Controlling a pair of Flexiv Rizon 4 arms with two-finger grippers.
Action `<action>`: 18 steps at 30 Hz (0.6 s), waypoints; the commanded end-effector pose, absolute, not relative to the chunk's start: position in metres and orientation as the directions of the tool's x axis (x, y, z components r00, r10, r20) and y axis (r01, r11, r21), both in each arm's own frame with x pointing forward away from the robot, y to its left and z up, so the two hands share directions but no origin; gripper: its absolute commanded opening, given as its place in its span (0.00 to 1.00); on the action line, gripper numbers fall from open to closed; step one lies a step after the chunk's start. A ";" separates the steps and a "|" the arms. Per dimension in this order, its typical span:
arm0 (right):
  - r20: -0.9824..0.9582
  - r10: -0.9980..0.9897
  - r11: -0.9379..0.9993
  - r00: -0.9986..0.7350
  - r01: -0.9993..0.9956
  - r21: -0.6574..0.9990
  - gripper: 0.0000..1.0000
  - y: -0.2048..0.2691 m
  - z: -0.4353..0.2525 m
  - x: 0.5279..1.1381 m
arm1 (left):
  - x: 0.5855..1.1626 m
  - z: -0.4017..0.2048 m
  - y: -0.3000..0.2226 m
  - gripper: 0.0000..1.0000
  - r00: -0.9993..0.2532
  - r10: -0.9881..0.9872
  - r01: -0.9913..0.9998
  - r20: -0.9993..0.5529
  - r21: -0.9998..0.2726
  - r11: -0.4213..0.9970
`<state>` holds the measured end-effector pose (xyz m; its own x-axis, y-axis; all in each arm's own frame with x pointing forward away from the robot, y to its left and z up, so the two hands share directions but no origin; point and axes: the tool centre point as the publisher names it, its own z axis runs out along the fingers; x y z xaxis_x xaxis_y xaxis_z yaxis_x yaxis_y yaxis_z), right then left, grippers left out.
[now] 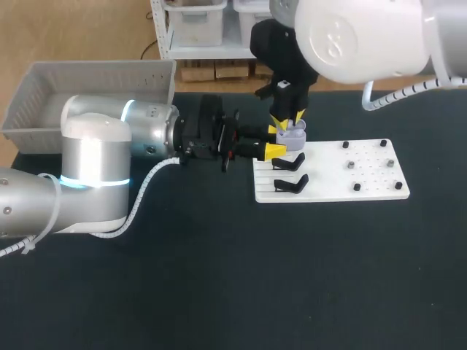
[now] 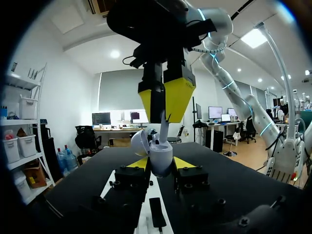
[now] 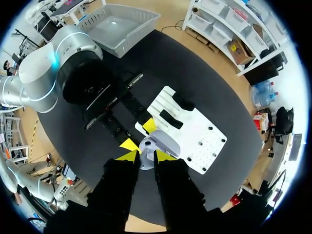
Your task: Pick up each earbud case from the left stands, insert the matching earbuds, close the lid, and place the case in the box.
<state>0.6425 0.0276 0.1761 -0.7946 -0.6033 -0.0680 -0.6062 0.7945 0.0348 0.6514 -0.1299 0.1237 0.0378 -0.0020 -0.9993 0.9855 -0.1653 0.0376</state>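
Upper centre, left gripper clamps the open earbud case; right gripper above pinches an earbud over it.

The work surface is a table with a matte black top, standing on a wood-tone floor; a white shelf unit holding pale storage bins stands beyond its far edge, with cardboard boxes on the floor beneath. The left wrist view shows a white ceiling with round recessed lights and a rectangular panel light, and a grey blind on the far wall. Below the blind stand desks with monitors; the same shelf unit with white bins lines the white side wall.
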 end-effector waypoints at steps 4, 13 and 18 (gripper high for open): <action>-0.062 -0.604 0.794 -0.794 -0.607 0.039 0.00 0.029 0.174 0.644 | 0.651 0.123 -0.130 0.00 0.040 -0.004 0.986 -0.999 0.040 -0.162; -0.060 -0.603 0.795 -0.795 -0.606 0.040 0.00 0.029 0.171 0.647 | 0.651 0.123 -0.130 0.00 0.040 -0.004 0.986 -0.999 0.040 -0.162; -0.059 -0.603 0.795 -0.796 -0.606 0.044 0.00 0.028 0.169 0.647 | 0.651 0.123 -0.130 0.00 0.040 -0.004 0.986 -0.999 0.040 -0.162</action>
